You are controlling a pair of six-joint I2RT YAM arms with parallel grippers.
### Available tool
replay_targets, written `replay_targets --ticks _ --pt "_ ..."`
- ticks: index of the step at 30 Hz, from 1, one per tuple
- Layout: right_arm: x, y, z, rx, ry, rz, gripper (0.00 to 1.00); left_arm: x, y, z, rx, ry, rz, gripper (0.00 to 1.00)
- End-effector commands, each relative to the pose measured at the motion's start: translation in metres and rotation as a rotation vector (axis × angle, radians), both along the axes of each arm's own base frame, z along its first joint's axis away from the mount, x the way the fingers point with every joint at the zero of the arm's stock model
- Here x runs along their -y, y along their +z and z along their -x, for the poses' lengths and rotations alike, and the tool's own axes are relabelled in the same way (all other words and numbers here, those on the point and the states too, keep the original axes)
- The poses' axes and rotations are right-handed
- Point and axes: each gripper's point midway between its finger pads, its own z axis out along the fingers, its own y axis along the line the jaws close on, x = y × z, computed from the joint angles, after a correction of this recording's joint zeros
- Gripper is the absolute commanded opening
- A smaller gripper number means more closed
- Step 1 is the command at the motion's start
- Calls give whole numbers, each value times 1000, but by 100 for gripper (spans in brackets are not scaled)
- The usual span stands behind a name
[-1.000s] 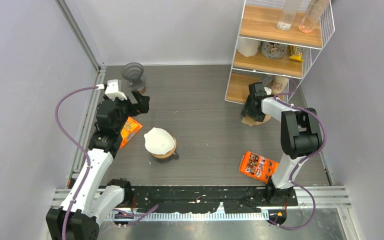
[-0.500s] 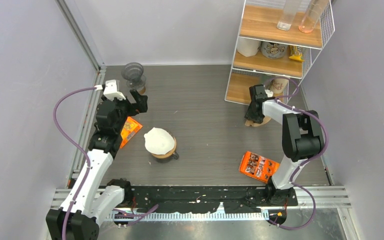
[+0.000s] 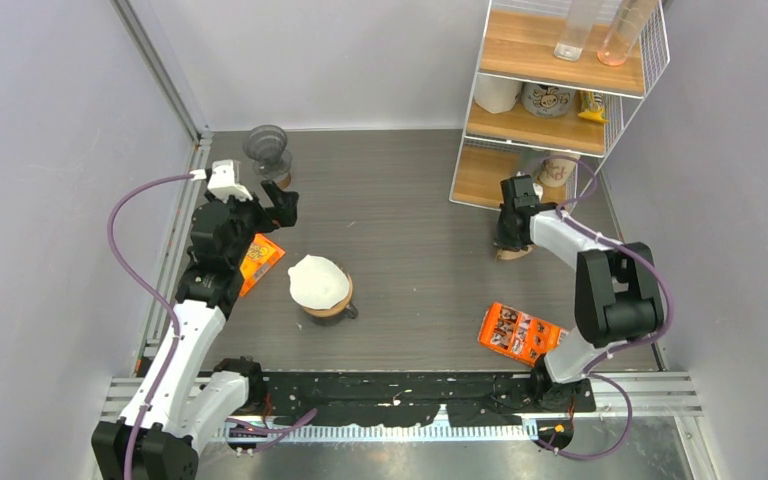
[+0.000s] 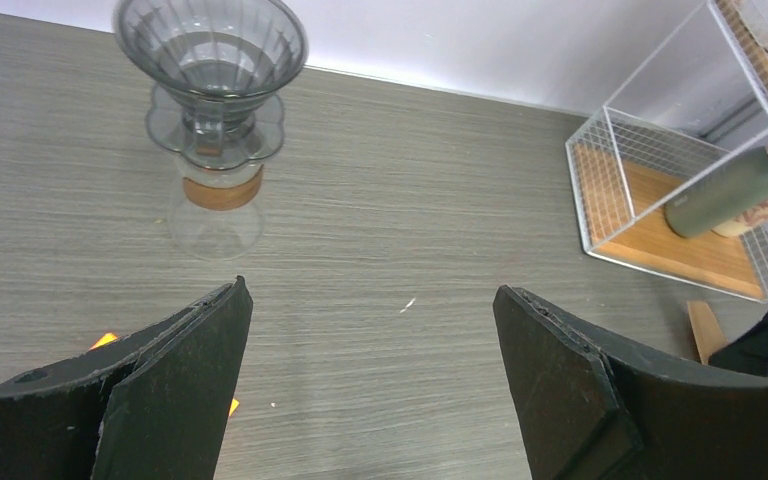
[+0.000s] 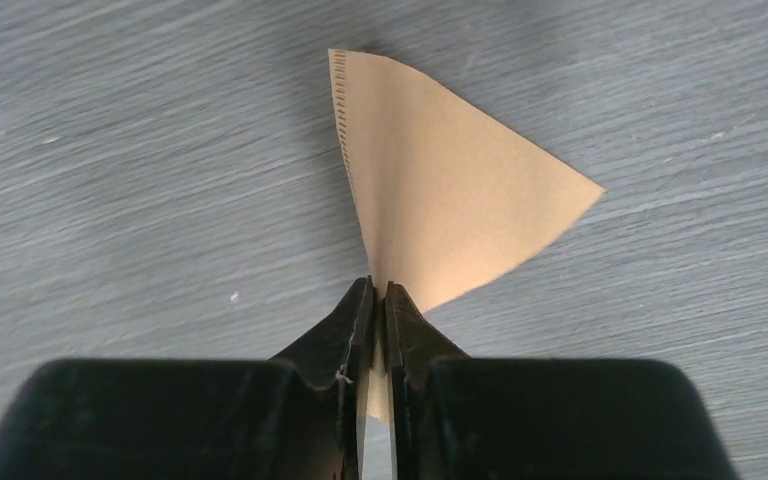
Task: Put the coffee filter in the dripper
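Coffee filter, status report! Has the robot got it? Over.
Right gripper shut on brown coffee filter, beside the shelf. Left gripper open, empty, facing glass dripper. Cup with white filter sits mid-table, out of the way.

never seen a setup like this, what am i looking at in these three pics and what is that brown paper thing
These are two robot arms bolted at the near edge of a table. The wide picture looks down from above and behind them; the other two come from a camera on each wrist, so the black shapes there are that arm's own fingers. The left gripper is open and empty, facing a clear glass dripper. The right gripper is pinched shut on a brown paper coffee filter near a wire shelf rack. Also on the table: one orange packet by the left arm, another by the right, and a brewer holding a white filter.
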Motion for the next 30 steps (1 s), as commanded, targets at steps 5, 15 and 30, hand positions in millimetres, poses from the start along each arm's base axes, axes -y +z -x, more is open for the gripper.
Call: replay_targets --ticks 5,15,30 --pt "-42 69 -8 279 302 -111 14 35 25 9 75 -196 68 100" --pt "-121 155 22 591 814 -77 14 122 41 33 -9 -551 203 100" --pt "-201 235 78 730 1080 -258 15 253 54 64 -116 -928 228 99"
